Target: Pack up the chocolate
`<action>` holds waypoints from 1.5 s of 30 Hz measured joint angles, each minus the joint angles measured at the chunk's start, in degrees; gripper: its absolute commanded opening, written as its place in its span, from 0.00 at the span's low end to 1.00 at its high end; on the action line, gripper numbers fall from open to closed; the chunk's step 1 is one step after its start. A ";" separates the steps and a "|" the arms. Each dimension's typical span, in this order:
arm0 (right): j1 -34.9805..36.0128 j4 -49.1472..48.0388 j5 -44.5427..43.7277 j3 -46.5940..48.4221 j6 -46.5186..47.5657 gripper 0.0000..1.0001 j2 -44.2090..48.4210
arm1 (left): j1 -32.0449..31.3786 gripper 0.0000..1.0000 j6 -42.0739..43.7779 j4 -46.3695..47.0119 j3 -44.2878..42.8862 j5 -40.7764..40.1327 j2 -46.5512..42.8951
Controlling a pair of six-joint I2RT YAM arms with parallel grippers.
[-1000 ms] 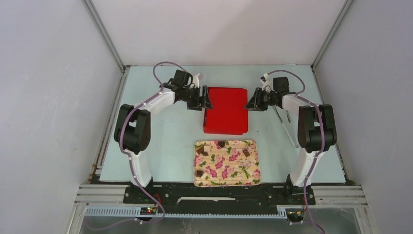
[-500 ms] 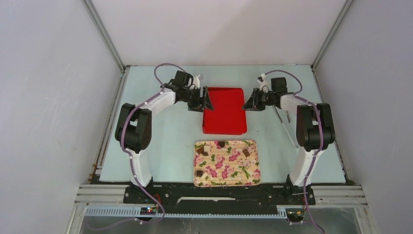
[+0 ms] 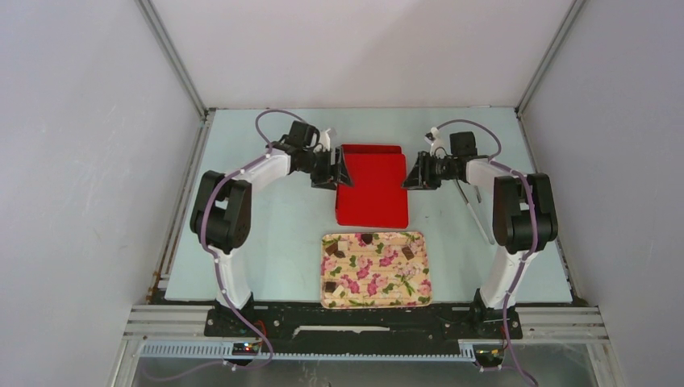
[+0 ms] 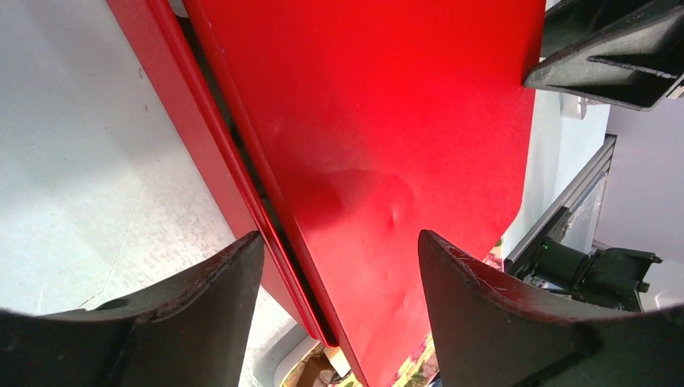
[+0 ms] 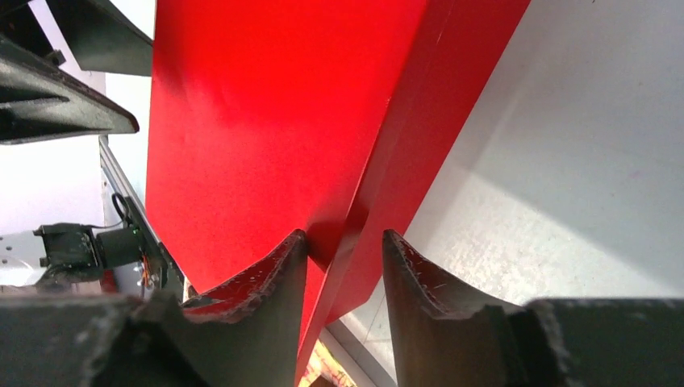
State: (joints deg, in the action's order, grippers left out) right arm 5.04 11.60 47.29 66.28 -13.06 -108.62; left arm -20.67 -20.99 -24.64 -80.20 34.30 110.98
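Lifting the lid (image 3: pixel 373 193) level off the red box (image 3: pixel 371 148) seemed best: the left gripper (image 3: pixel 342 169) sat open at the box's left side, whether the right gripper (image 3: pixel 411 173) pinched was unclear, and the chocolate (image 3: pixel 366 238) lay on the tray (image 3: pixel 379 295) near the box.

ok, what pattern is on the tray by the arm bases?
Pink flowers and green leaves on cream, all over the rectangular tray; shows best in the top external view.
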 measured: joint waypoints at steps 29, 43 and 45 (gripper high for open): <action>1.33 2.86 4.11 -1.75 4.44 0.22 3.72 | 0.15 0.68 -1.29 1.95 3.61 2.47 -2.67; 1.46 -0.57 2.25 -1.42 -1.01 0.24 2.43 | 0.15 0.59 1.16 -3.02 0.72 -1.99 -2.54; 1.36 -0.52 1.68 -0.79 -1.73 0.25 1.95 | 0.15 0.60 2.14 -4.83 -2.01 -3.45 -1.92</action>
State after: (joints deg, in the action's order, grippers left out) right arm 6.39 11.07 48.97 65.49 -14.79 -106.67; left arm -20.51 -18.85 -29.47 -82.21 30.85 109.06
